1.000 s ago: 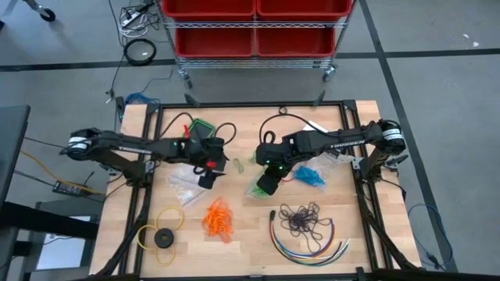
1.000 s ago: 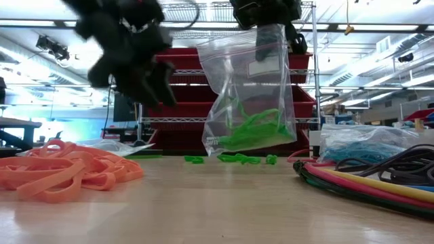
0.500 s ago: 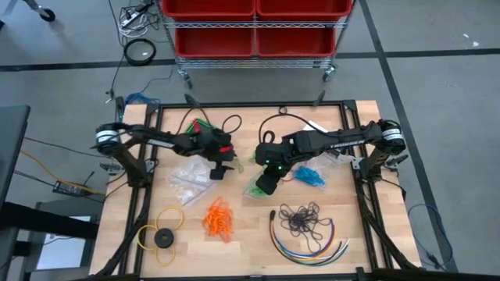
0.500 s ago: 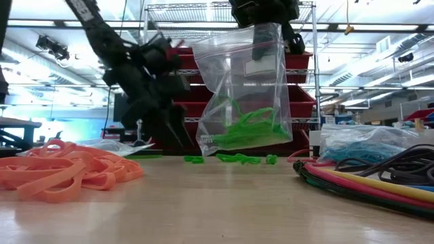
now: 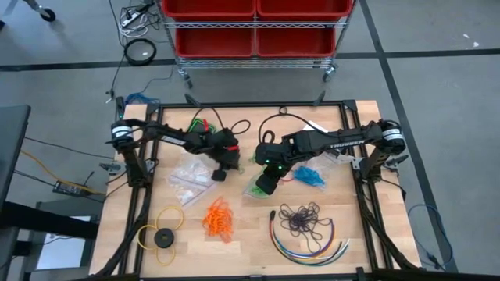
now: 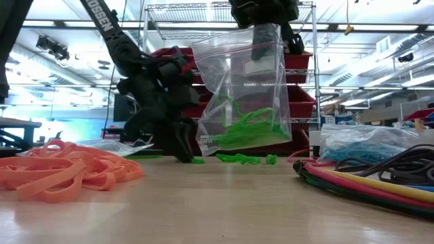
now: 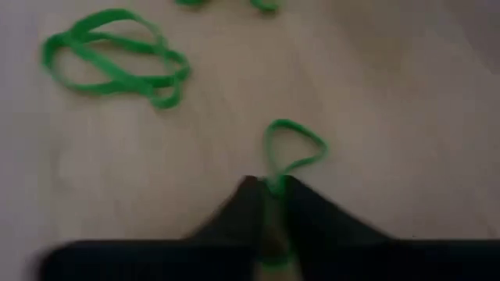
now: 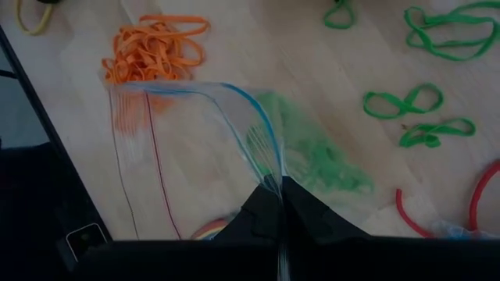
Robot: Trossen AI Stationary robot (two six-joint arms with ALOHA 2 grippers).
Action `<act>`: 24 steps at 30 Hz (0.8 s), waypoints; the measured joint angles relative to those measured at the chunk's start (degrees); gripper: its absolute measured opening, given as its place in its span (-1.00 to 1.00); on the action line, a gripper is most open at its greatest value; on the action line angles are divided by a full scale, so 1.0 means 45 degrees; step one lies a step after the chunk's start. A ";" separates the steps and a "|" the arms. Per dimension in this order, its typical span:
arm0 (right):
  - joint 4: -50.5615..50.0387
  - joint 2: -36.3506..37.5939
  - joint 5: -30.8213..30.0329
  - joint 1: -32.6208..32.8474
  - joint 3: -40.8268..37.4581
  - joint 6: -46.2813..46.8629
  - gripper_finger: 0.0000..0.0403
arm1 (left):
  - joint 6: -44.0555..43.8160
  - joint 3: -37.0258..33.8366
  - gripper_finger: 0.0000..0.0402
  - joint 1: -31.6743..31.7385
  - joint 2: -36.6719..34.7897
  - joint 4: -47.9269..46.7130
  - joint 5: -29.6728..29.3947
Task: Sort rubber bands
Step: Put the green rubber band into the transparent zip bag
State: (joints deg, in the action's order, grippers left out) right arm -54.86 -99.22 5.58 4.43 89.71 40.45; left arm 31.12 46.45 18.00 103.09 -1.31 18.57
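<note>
Near the tabletop (image 5: 242, 234) centre, the left gripper (image 7: 269, 191) pinches one thin green rubber band (image 7: 291, 148); lift straight, then swing toward three o'clock, over the clear plastic bag (image 6: 247, 88) pinched by the right gripper (image 8: 280, 195).

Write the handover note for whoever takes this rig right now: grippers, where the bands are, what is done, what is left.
Left gripper: down at the table, fingers shut on one green rubber band.
Right gripper: shut on the rim of the clear zip bag, holding it hanging above the table.
Done: a bunch of green bands is already in that bag.
Left: loose green bands on the table under the bag; orange pile, dark purple pile and blue bands lie on the table, the blue ones seemingly inside a clear bag.
Spare clear bags lie beside the left arm.
</note>
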 joint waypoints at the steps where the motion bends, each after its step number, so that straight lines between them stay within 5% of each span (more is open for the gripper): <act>1: 0.0012 0.0000 -0.0005 0.0000 0.0000 0.0039 -1.00 | 0.0018 -0.0013 -0.88 0.0000 -0.0146 -0.0134 0.0008; 14: 0.0027 0.0000 -0.0005 0.0000 0.0000 0.0053 -1.00 | -0.0507 -0.0120 -0.99 -0.1803 -0.4616 -0.2610 0.0096; 24: 0.0143 0.0000 -0.0005 0.0000 0.0000 0.0154 -1.00 | -0.2278 0.0044 -1.00 -0.3488 -0.7013 0.0071 0.0071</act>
State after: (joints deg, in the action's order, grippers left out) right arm -54.21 -99.22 5.56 4.43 89.71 41.14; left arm 20.87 46.65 2.30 71.53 -0.99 18.90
